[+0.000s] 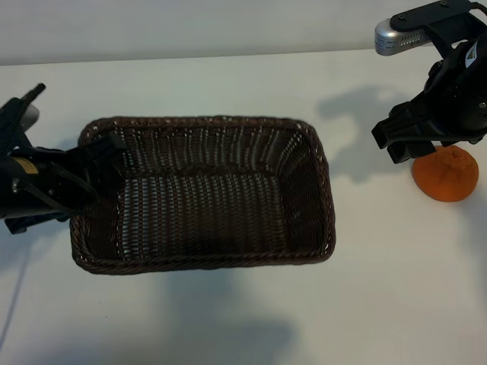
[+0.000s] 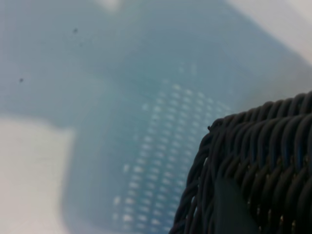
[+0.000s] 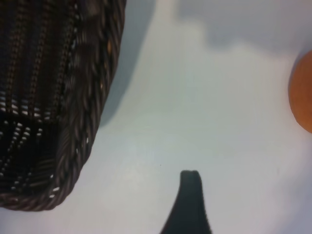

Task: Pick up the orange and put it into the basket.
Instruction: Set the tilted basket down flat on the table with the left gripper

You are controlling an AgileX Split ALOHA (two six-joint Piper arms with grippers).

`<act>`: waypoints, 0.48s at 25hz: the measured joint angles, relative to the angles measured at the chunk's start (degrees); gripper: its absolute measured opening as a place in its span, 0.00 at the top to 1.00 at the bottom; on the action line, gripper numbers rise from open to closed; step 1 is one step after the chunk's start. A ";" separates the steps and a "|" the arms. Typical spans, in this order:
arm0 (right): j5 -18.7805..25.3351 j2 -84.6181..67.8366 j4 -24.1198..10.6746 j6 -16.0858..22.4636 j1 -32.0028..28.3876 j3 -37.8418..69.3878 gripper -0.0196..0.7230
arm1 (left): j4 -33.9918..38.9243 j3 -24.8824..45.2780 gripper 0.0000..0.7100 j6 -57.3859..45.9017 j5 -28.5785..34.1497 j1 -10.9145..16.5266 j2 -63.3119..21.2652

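Note:
The orange (image 1: 447,175) sits on the white table at the right, well outside the basket (image 1: 205,120), which my left gripper holds up above the table. My right gripper (image 1: 397,144) hangs open just left of and above the orange, not touching it. In the right wrist view one dark finger (image 3: 190,200) shows over bare table, with the orange (image 3: 303,97) at the picture's edge and the basket (image 3: 78,122) on the other side. My left gripper (image 1: 106,173) is at the basket's left rim, jaws closed on it. In the left wrist view a finger (image 2: 234,209) lies over the weave (image 2: 263,146).
The white tabletop (image 1: 396,289) surrounds the basket on all sides. The table's far edge (image 1: 228,57) meets a pale wall. A silver camera housing (image 1: 399,36) sits on the right arm above the orange.

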 joint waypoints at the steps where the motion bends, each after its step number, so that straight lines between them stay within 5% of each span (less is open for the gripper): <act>1: 0.00 0.00 0.00 0.00 0.00 0.00 0.19 | -0.12 -0.39 0.49 0.19 0.00 0.07 -0.52; 12: 0.00 0.00 0.00 0.00 0.00 0.00 0.19 | -2.64 -5.47 0.49 4.48 2.08 1.63 -1.52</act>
